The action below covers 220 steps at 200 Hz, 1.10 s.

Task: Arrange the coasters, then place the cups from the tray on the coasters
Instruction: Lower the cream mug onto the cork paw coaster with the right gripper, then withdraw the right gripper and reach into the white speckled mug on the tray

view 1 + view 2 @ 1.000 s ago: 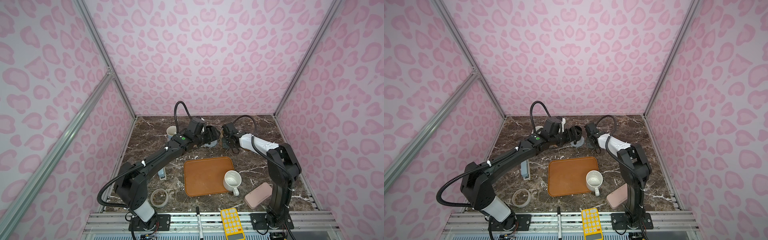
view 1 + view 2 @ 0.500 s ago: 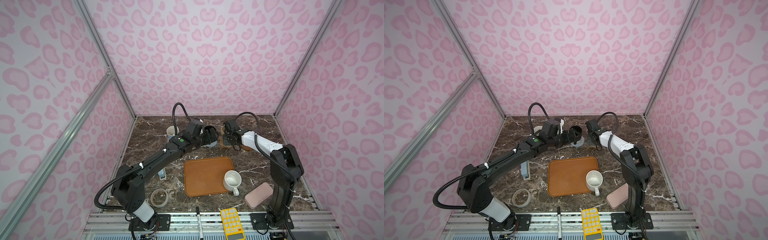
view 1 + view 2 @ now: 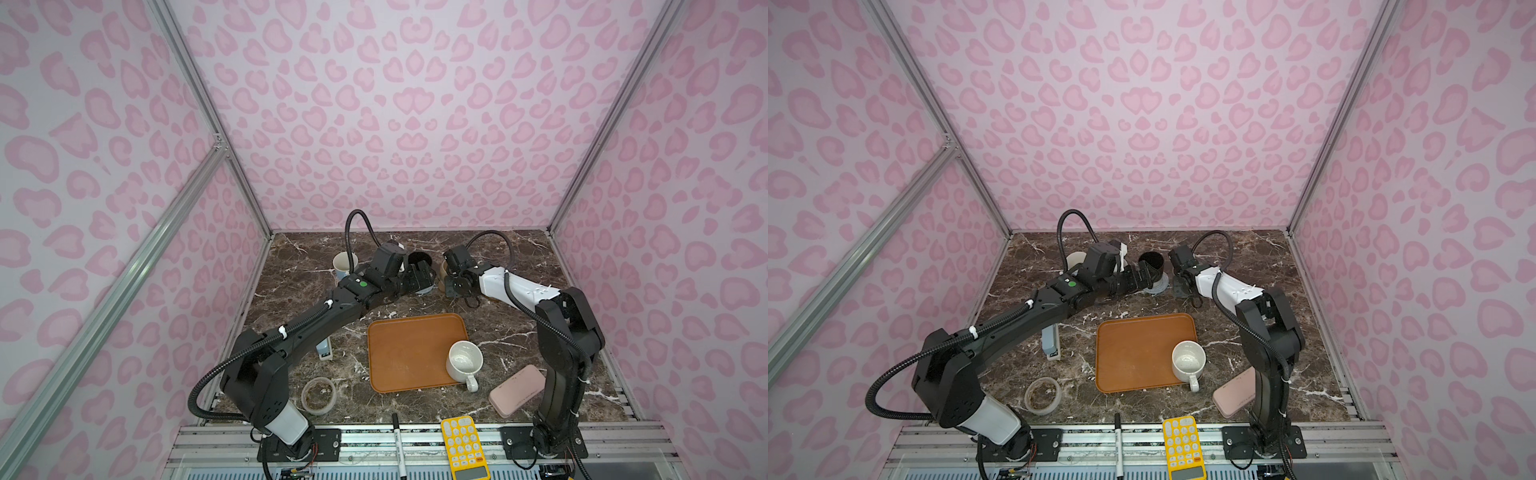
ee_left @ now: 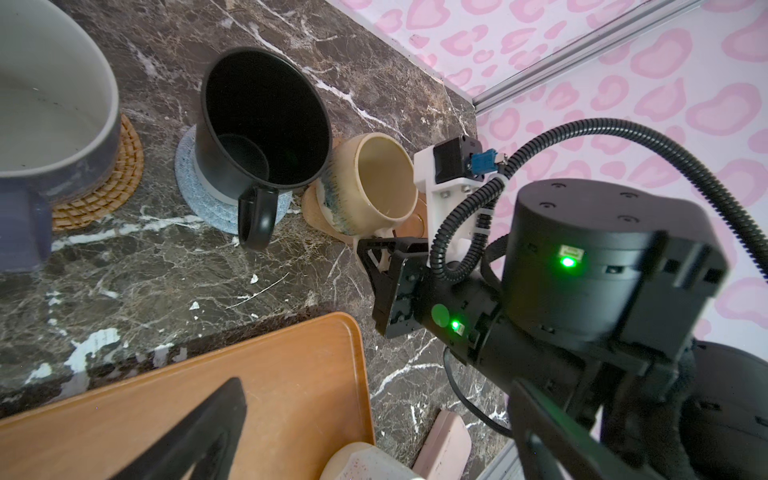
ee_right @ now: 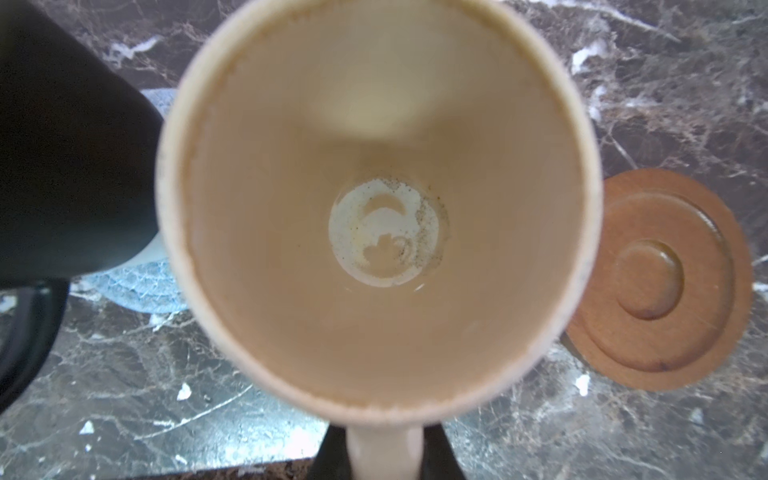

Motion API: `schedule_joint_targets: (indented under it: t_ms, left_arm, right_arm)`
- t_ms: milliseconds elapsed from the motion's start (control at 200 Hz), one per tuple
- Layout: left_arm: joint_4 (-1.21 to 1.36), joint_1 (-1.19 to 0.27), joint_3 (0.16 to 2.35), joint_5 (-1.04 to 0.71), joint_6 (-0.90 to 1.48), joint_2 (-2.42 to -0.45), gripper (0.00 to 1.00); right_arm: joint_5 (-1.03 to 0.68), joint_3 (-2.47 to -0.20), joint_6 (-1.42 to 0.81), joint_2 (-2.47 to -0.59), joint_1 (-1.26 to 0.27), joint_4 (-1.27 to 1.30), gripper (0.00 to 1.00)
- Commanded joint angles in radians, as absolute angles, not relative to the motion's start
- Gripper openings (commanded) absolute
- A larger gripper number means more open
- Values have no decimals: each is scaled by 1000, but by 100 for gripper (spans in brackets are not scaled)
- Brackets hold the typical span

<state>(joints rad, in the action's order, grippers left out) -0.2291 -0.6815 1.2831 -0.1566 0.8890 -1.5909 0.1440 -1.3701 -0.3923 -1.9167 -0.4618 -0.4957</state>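
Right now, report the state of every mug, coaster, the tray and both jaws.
cream-yellow mug, at the cork coaster, handle gripped
black mug, upright on the grey-blue coaster, free
lavender mug, upright on the orange-tan coaster
light blue mug, upright, base hidden
white speckled mug, upright on the tray
tray, holds only that mug
wooden coaster, bare
left jaws, open, empty
right jaws, shut on the cream-yellow mug's handle
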Motion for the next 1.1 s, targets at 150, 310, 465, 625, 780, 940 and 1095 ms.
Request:
schedule_joint_targets:
  t_ms: [150,310,465,625,780,940,1095]
  left_arm:
    - [-185,-681,1263,-152,890,-1564,100]
    - [-181,-681,1250,-148,894,-1550,100]
    - [-178,-682,1231,-146,900,-1530,100]
    - [-183,-687,1211,-165,891,-1500,100]
    - [-211,-709,1197,-220,867,-1469,100]
    - [-243,-769,1164,-219,848,-1426,100]
    - [-246,-836,1100,-221,852,-1389,100]
  right_arm:
    - [168,-1357,-407,-1917,-462,-477,7]
    - [162,-1380,-405,-1919,-462,-503,37]
    - [166,-1384,-405,-1890,-462,-526,48]
    - [165,-1335,-398,-1765,-471,-561,69]
    - [125,-1215,-390,-1537,-478,-620,91]
    - [44,-1078,-374,-1276,-488,-733,91]
    - [17,-981,-407,-1071,-524,-893,92]
